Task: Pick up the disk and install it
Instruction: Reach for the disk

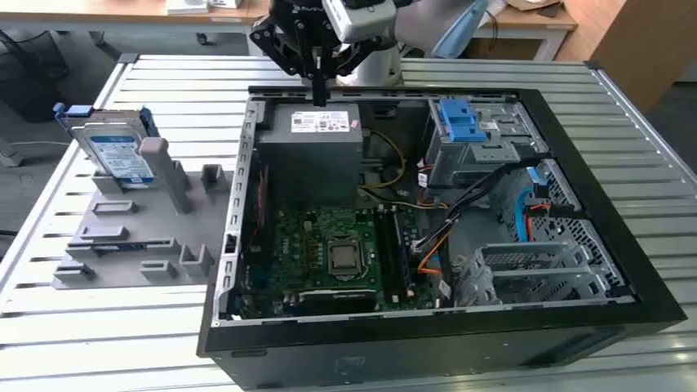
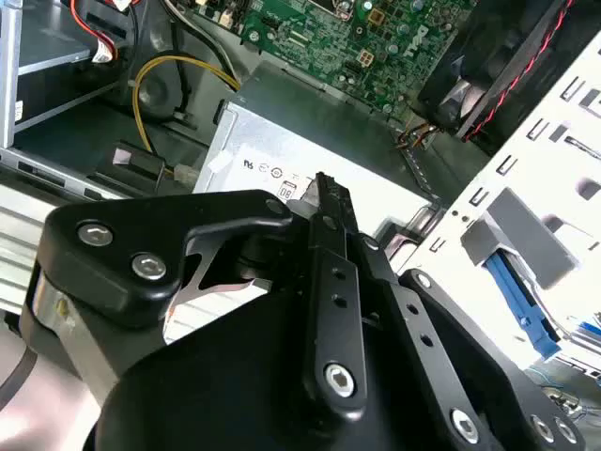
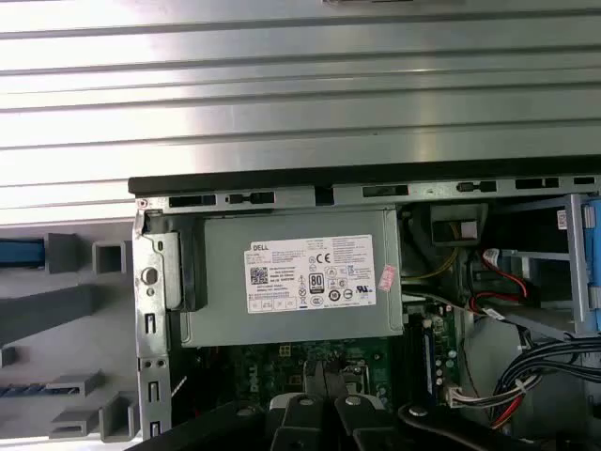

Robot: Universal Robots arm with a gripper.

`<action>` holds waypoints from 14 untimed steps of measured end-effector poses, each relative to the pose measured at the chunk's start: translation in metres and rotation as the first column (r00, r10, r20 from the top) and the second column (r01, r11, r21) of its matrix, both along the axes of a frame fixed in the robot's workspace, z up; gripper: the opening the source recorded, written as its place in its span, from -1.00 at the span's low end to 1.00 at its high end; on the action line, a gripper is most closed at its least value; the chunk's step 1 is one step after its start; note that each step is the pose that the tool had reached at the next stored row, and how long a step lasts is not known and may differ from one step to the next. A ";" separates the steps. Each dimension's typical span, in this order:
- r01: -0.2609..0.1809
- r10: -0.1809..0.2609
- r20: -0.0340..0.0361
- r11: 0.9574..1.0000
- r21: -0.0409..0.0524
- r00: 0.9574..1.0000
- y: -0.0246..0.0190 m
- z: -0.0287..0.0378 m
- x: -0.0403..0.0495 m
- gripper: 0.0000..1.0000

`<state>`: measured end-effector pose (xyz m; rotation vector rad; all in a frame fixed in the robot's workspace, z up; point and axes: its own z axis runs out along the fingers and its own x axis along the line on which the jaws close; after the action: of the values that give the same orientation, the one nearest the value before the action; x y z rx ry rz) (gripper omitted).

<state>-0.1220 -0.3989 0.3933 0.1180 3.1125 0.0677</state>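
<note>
1. The gripper [image 1: 319, 96] hangs over the back end of the open computer case [image 1: 436, 343], above the power supply [image 1: 316, 155].
2. The fingers [image 1: 319, 86] are pressed together into 1 black tip pointing down. Nothing is between them.
3. I cannot tell whether the tip touches the power supply.
4. In the second wrist view the gripper [image 2: 324, 183] has its black links folded in. The grey power supply [image 2: 319, 113] and green motherboard [image 2: 376, 38] lie beyond it.
5. In the first wrist view the gripper [image 3: 324, 371] sits at the frame edge. The power supply [image 3: 291, 282], with a white sticker, lies against the case's rear wall.
6. The disk [image 1: 114, 151] is outside the case, towards the exterior view's left and well apart from the gripper.
7. The disk stands on edge, roughly upright, in a grey holder [image 1: 130, 237] on the counter [image 1: 654, 139]. Its white-and-blue label faces the camera, with blue rails along its edges.
8. The holder lies just beside the case's side wall and has several other slots and blocks.
9. Inside the case, the motherboard [image 1: 326, 245] lies below the power supply in the exterior view.
10. A grey cage [image 1: 485, 147] with a blue latch [image 1: 463, 122] sits towards the exterior view's right.
11. Black, blue and orange cables [image 1: 468, 204] run between the cage and the motherboard.
12. The counter is slatted metal.
</note>
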 end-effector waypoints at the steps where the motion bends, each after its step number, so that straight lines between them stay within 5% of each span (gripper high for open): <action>1: 0.000 0.000 0.000 1.000 0.000 1.000 0.0000 0.0000 0.0000 -0.79; 14: 0.000 0.000 0.000 1.000 0.000 1.000 0.0000 -0.0002 -0.0040 -0.79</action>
<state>-0.1260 -0.3989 0.3931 0.1180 3.1125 0.0677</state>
